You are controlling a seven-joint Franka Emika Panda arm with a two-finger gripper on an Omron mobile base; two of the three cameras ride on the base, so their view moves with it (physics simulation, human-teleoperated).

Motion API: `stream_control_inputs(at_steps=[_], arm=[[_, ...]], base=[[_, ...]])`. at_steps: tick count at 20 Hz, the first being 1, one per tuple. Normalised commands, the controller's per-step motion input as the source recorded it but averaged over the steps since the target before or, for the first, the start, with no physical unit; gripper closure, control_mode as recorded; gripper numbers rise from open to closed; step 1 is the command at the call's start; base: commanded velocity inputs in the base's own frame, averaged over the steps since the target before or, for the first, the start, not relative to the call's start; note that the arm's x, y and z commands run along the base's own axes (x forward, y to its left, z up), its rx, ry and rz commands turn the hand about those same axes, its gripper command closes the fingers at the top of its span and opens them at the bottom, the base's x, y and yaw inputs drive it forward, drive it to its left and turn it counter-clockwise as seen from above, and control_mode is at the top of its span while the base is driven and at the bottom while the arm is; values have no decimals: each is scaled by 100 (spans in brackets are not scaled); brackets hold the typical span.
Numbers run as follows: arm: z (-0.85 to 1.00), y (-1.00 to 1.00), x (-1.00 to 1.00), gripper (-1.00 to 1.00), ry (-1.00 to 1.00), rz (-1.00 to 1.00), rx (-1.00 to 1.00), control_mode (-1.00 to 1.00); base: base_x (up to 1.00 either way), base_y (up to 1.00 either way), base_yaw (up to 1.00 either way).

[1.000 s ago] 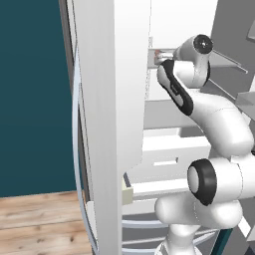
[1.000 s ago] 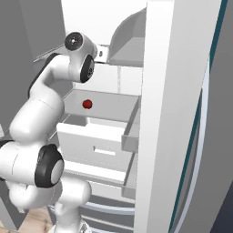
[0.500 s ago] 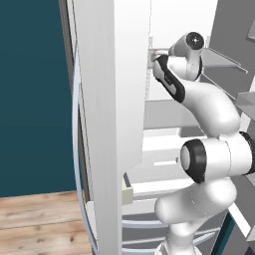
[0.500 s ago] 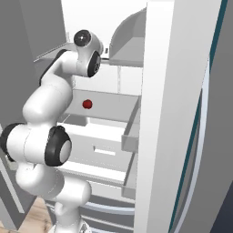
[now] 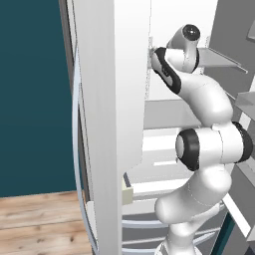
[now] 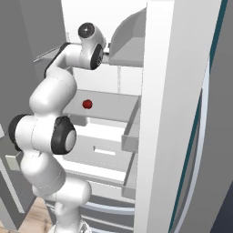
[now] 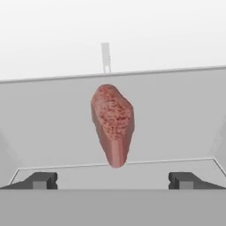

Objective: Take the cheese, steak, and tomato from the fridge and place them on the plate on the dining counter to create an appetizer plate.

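The steak (image 7: 113,123), a reddish-brown pinkish slab, lies on a white shelf of the fridge (image 5: 112,124), straight ahead of my gripper (image 7: 113,181). Both dark fingertips (image 7: 42,181) stand wide apart at the bottom of the hand view, short of the steak, with nothing between them. The gripper is open. On a lower shelf, below the arm in the right base view, sits the tomato (image 6: 87,104), a small dark red ball. My arm reaches up into the fridge's upper compartment. The cheese, the plate and the dining counter are out of view.
The fridge's open door (image 6: 173,118) stands close on the right of the right base view. A white drawer (image 6: 104,150) is pulled out below the tomato's shelf. The fridge's door (image 5: 109,99) hides the gripper's end in the left base view. Wooden floor (image 5: 40,219) lies left.
The arm has swung its elbow and hand further up and into the upper compartment, toward the steak's shelf. The tomato has stayed put.
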Motion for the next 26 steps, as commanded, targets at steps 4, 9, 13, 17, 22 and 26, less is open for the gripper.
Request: stream_control_inputs(at_steps=[4, 9, 13, 17, 22, 26], arm=[[-9, 0, 21, -100, 0, 0, 0, -100], [-9, -1, 30, -100, 0, 0, 0, -100], [0, -11, 36, -100, 0, 0, 0, -100], [0, -18, 35, -100, 0, 0, 0, -100], [0, -12, 31, -100, 0, 0, 0, -100], [-5, 0, 16, -100, 0, 0, 0, -100]], base=[[0, 0, 0], [0, 0, 0], [0, 0, 0], [0, 0, 0], [0, 0, 0], [0, 0, 0]])
